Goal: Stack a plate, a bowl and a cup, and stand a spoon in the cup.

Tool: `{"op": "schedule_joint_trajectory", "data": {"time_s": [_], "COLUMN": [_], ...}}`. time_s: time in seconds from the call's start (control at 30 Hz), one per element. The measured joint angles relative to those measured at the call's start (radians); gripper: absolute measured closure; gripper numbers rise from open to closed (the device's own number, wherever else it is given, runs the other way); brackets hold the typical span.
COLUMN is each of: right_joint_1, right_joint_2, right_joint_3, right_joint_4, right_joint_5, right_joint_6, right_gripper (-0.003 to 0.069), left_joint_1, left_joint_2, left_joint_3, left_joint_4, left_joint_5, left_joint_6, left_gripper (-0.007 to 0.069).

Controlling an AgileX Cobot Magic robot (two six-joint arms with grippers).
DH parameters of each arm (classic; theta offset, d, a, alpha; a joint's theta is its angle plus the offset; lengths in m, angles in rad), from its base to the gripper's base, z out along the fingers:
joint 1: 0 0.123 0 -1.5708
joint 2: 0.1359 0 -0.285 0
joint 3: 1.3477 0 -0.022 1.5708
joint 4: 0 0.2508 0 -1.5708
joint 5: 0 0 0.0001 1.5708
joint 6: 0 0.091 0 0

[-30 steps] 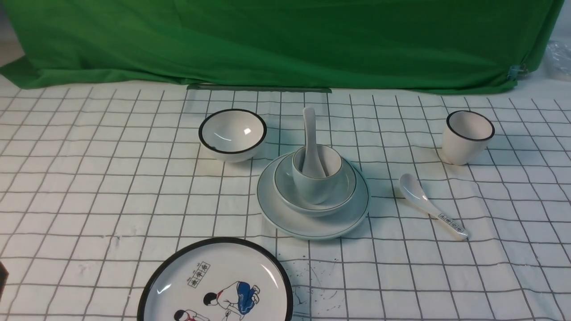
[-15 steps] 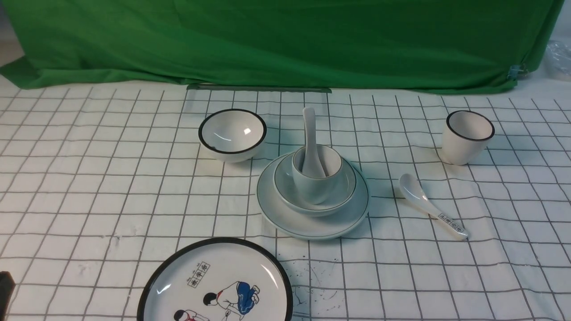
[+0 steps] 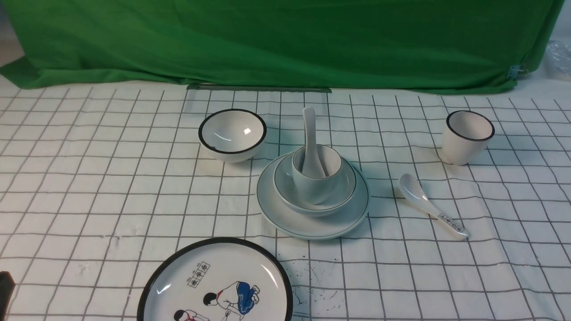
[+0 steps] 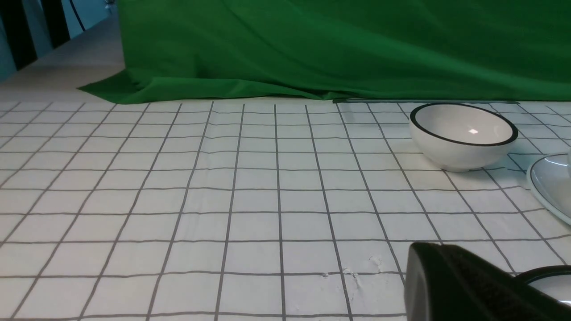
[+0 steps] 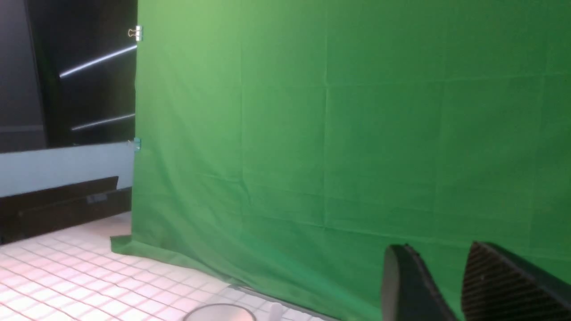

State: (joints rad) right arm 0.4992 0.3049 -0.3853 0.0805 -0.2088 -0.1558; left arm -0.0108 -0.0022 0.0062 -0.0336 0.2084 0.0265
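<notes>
The plain pale plate [image 3: 312,228] lies mid-table with the wide shallow bowl [image 3: 285,189] on it. The handleless pale cup [image 3: 317,187] stands in the bowl. The plain white spoon [image 3: 308,127] stands in the cup, handle up and leaning towards the back. My left gripper [image 3: 4,287] shows only as a dark tip at the lower left edge, far from the stack. In the left wrist view the left gripper [image 4: 446,272] is one dark mass with no gap, holding nothing, and the plate's edge [image 4: 551,183] shows beyond it. My right gripper [image 5: 441,267] has a gap between its fingers, is empty and faces the green cloth.
A black-rimmed bowl [image 3: 232,133] stands behind and left of the stack and also shows in the left wrist view [image 4: 461,133]. A black-rimmed cup [image 3: 468,136] stands far right. A spoon with writing [image 3: 430,205] lies right of the stack. A cartoon plate [image 3: 216,285] lies at the front.
The dark tip of my left gripper at the lower left edge has shifted slightly. The stack and the other dishes have not moved.
</notes>
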Motion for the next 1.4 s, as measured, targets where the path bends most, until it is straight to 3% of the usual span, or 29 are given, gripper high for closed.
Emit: {"op": "schedule_joint_trajectory", "data": {"time_s": [0.27,0.47,0.57,0.6,0.83,1.4], "right_joint_1": [0.000,-0.019,-0.116,-0.211,-0.422,-0.449], "right_joint_2": [0.000,-0.017,-0.052,-0.077,-0.252,-0.302], "right_joint_3": [0.000,0.006,0.039,0.085,0.342,0.391], "right_joint_4": [0.000,-0.001,-0.001,-0.001,-0.003,-0.002], "right_joint_5": [0.048,0.303,0.406,0.436,0.458,0.456], "right_joint_6": [-0.018,-0.025,-0.031,-0.032,-0.040,-0.020], "right_gripper": [0.0424,0.0423,0.0422,0.0422,0.0422,0.0422], "left_joint_1": [0.000,0.000,0.000,0.000,0.000,0.000], "left_joint_2": [0.000,0.000,0.000,0.000,0.000,0.000], "left_joint_3": [0.000,0.000,0.000,0.000,0.000,0.001], "left_joint_4": [0.000,0.000,0.000,0.002,0.006,0.008], "left_joint_5": [0.000,0.000,0.000,0.000,0.000,0.001], "left_joint_6": [0.001,0.001,0.001,0.001,0.001,0.000], "left_gripper": [0.0622,0.0622,0.0622,0.0622,0.0622,0.0622]}}
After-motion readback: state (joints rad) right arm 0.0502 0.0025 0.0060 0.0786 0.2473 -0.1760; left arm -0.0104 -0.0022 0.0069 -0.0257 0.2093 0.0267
